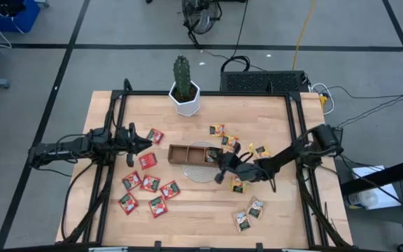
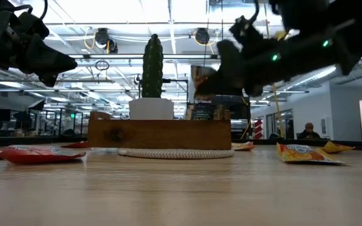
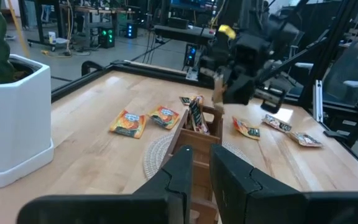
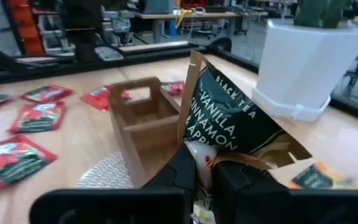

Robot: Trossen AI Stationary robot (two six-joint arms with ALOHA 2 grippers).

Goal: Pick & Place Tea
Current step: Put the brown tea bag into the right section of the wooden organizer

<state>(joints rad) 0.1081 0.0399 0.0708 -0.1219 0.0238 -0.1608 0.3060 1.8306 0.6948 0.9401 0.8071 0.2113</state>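
Observation:
The brown wooden tray [image 1: 182,152] stands on a round woven mat [image 1: 200,173] at mid-table; a few sachets stand in its right end [image 3: 196,116]. Red sachets [image 1: 147,160] lie flat left of the tray, orange-yellow ones [image 1: 238,185] to its right and behind it. My right gripper [image 1: 222,166] hovers above the tray's right end, shut on a dark green tea sachet [image 4: 229,118] with a brown back. My left gripper [image 1: 144,143] hangs slightly open above the table, left of the tray, touching nothing. My right gripper pinches the dark green sachet between its two fingers at the lower edge [image 4: 232,154]. It reaches in from the table's right side, slanting down. The sachet stands up beyond the fingertips, lifted clear, above the tray [image 4: 138,124].
A cactus in a white pot [image 1: 185,89] stands near the far edge, behind the tray. A black frame [image 1: 208,94] runs around the table. Loose sachets [image 1: 249,214] lie toward the near right. Bare wood shows along the near edge between the two groups.

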